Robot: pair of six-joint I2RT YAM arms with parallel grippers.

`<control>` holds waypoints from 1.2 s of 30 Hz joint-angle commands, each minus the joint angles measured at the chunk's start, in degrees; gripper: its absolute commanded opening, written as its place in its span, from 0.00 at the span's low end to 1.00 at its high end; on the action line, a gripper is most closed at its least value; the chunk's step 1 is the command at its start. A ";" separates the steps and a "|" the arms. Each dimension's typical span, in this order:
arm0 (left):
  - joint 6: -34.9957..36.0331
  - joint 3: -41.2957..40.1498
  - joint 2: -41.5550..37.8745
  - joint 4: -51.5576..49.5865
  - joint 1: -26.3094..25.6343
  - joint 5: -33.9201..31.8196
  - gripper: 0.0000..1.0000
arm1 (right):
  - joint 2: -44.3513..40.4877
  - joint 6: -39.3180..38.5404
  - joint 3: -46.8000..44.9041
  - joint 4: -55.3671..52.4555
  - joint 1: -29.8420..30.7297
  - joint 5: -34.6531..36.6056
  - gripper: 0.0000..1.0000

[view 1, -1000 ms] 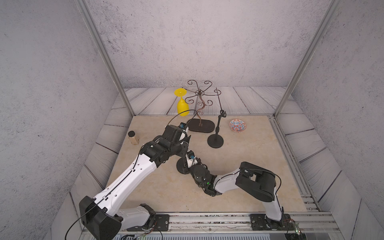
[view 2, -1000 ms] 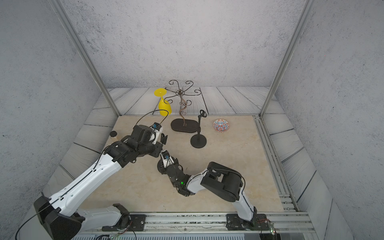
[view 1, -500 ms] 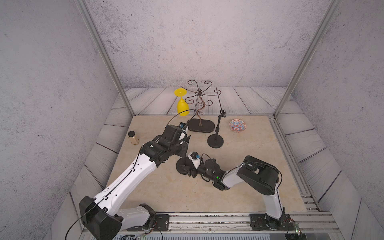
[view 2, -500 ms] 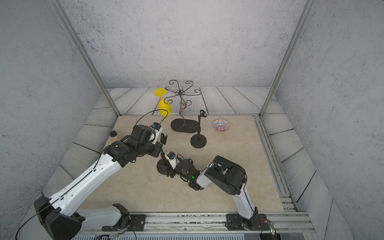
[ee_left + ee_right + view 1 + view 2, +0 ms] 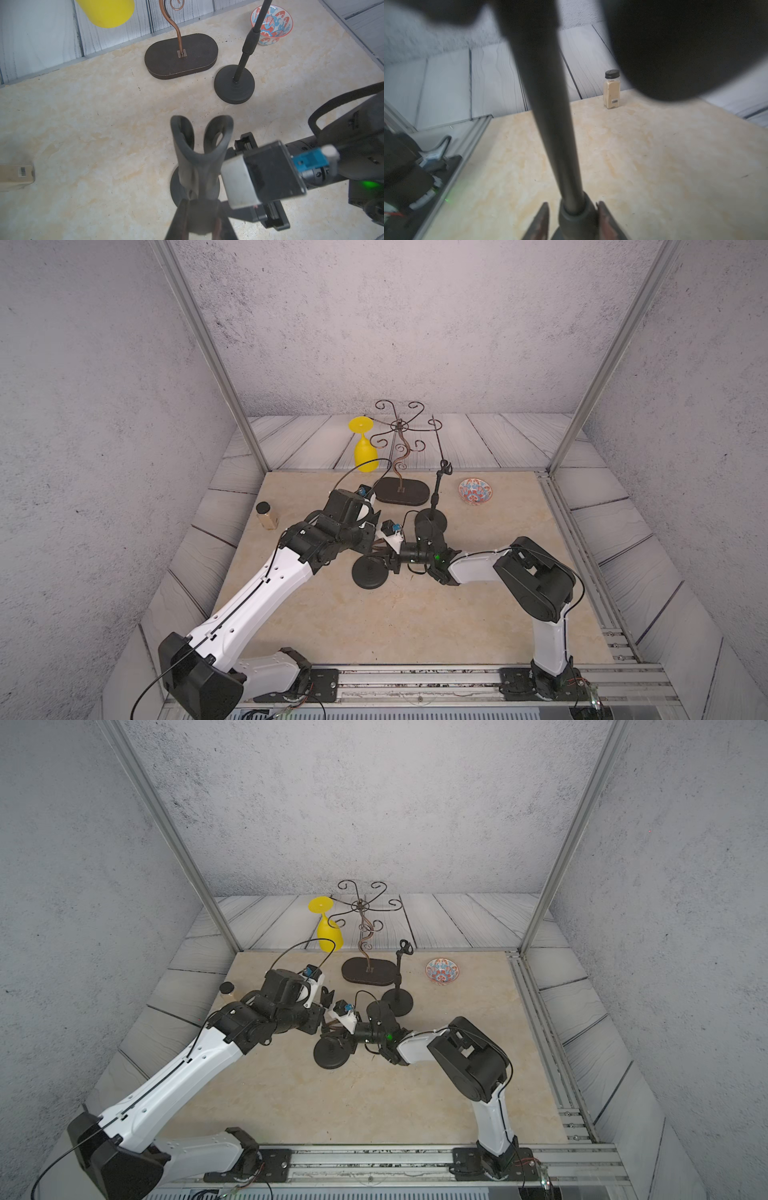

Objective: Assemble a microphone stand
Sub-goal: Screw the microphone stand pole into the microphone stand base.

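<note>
left tool is clamped on the black forked rubbery mic clip, directly above the slim black metal pole; pole runs upright between the narrow jaws of the right tool, grip uncertain, round black base just beneath.

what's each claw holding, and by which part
Left claw grips the black forked mic clip by its stem. Right claw straddles the black metal pole at its collar; grip unclear.
</note>
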 commanded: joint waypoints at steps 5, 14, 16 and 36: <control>0.18 0.54 -0.01 0.85 0.47 1.15 0.02 | 0.73 1.86 -3.33 4.17 1.93 15.61 0.04; 0.16 0.02 -0.71 0.85 0.64 1.17 0.02 | 7.04 9.08 -3.67 10.76 20.98 83.66 0.00; 0.14 0.05 -0.64 0.87 0.68 1.45 0.02 | 9.08 6.74 1.33 8.03 23.67 86.12 0.00; 0.45 0.14 -0.98 0.88 0.90 1.81 0.02 | 0.62 7.87 -11.38 19.20 5.53 7.82 0.64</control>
